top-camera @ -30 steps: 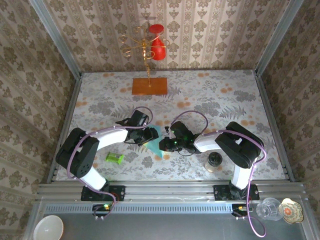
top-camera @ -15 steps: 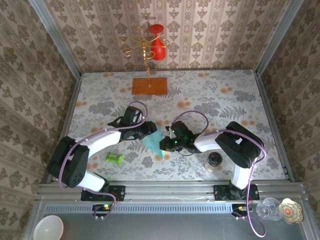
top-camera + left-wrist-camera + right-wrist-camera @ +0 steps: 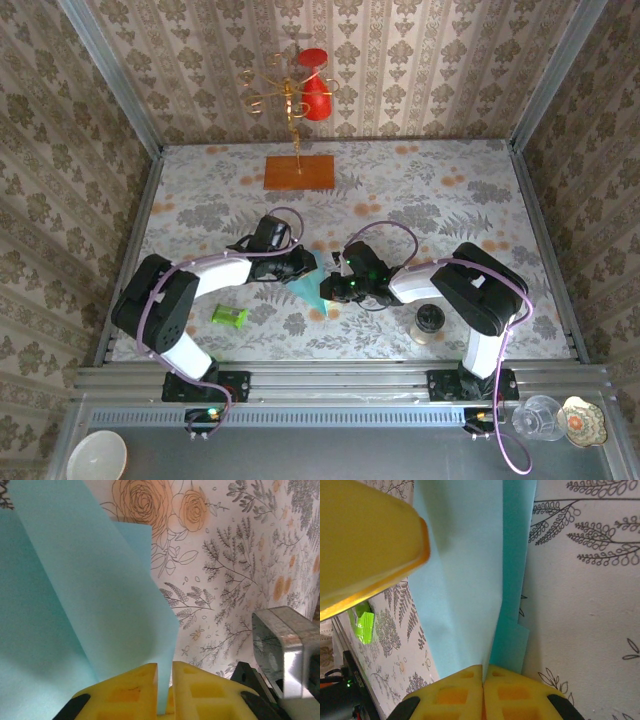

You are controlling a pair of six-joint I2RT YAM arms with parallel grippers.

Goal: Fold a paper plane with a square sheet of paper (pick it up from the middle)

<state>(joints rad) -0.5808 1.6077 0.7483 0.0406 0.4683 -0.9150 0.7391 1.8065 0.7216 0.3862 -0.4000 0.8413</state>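
The light-blue square sheet of paper (image 3: 311,284) is folded into a narrow dart, the paper plane shape, and hangs just above the table between both arms. My left gripper (image 3: 303,266) is still part open around its upper left edge. In the left wrist view the yellow fingertips (image 3: 135,687) stand slightly apart around a thin fold of the paper (image 3: 95,605). My right gripper (image 3: 334,288) is shut on the right side. In the right wrist view its pads (image 3: 455,692) meet on the centre crease of the paper (image 3: 465,580), with the left gripper's yellow finger (image 3: 365,545) at the top left.
A small green wrapped packet lies front left of the paper. A dark-lidded jar (image 3: 429,322) stands front right. The orange board (image 3: 299,172) and a gold stand with one red cup (image 3: 296,95) are at the back. A bowl (image 3: 97,455) and a glass (image 3: 538,416) sit on the front shelf.
My left gripper has partly closed around the paper's edge and drawn in closer to the right gripper. The paper looks narrower from above. The right gripper has kept its grip in place.
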